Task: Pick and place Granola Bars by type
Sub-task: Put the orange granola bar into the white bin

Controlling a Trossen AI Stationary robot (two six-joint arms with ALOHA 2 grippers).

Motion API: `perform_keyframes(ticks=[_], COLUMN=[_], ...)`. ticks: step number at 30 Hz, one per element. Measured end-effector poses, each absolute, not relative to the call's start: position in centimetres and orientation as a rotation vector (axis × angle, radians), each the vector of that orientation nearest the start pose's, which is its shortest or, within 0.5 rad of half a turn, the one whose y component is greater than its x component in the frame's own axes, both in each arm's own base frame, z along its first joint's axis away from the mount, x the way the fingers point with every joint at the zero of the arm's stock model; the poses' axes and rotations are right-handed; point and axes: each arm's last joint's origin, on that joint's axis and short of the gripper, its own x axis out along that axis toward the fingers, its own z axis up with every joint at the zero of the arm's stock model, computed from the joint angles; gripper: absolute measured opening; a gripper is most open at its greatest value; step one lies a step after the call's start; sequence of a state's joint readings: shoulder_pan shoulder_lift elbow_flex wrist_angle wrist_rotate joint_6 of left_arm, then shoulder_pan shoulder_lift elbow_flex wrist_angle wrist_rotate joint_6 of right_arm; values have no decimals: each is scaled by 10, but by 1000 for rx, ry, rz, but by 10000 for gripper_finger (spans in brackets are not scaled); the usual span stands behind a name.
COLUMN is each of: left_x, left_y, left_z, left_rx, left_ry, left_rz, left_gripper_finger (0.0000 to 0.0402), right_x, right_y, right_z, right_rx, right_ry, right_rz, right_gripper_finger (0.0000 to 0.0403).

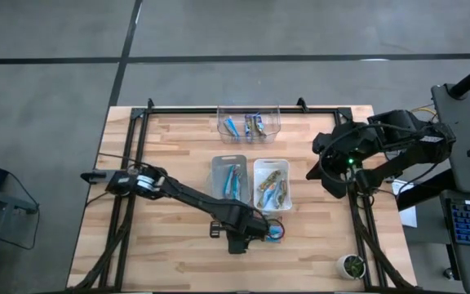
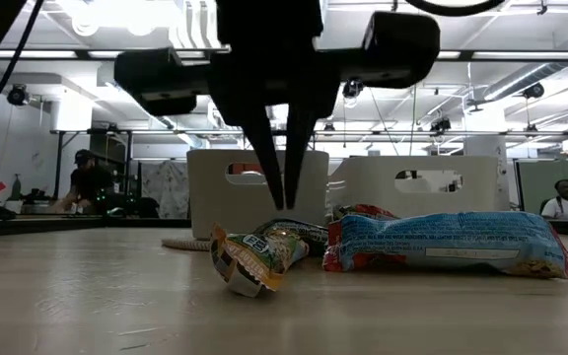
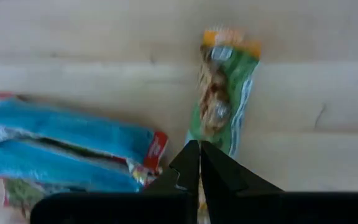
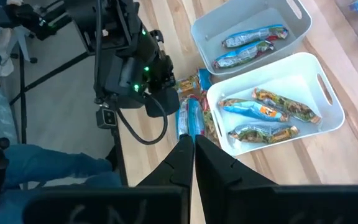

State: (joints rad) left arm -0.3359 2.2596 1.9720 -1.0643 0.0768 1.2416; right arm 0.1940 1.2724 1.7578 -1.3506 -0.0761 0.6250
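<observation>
Near the table's front edge lie a green-gold granola bar and, beside it, two blue granola bars in a small heap, all flat on the wood. My left gripper points down, shut, with its tips a little above one end of the green-gold bar and next to the blue bar. My right gripper waits shut, high over the table's right side. The grey bin holds blue bars. The white bin holds mostly green-gold bars.
A clear bin with several bars stands at the table's far edge. The grey bin and the white bin stand side by side at mid-table, just beyond the heap. People sit in the room behind the table.
</observation>
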Motion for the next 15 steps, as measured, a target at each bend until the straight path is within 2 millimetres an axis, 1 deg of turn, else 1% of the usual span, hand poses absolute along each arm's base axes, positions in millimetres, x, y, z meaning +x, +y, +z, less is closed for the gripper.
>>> perform_keyframes(ticks=[2,6,12,15], left_x=[435,438,439,438], left_y=[-152,-151,-151,-151], left_z=[200,201,202,202], left_rx=[1226,1225,1133,1124], left_ry=[1007,1055,1082,1086], left_rz=[-1090,-949,-887,-881], left_gripper_finger=[0,0,0,2], right_x=[190,190,190,190], right_y=[40,40,40,40], right_z=[448,448,448,448], right_rx=[530,512,510,510], right_ry=[918,920,920,921], right_rz=[-28,-20,-18,-15], right_gripper_finger=[8,8,8,8])
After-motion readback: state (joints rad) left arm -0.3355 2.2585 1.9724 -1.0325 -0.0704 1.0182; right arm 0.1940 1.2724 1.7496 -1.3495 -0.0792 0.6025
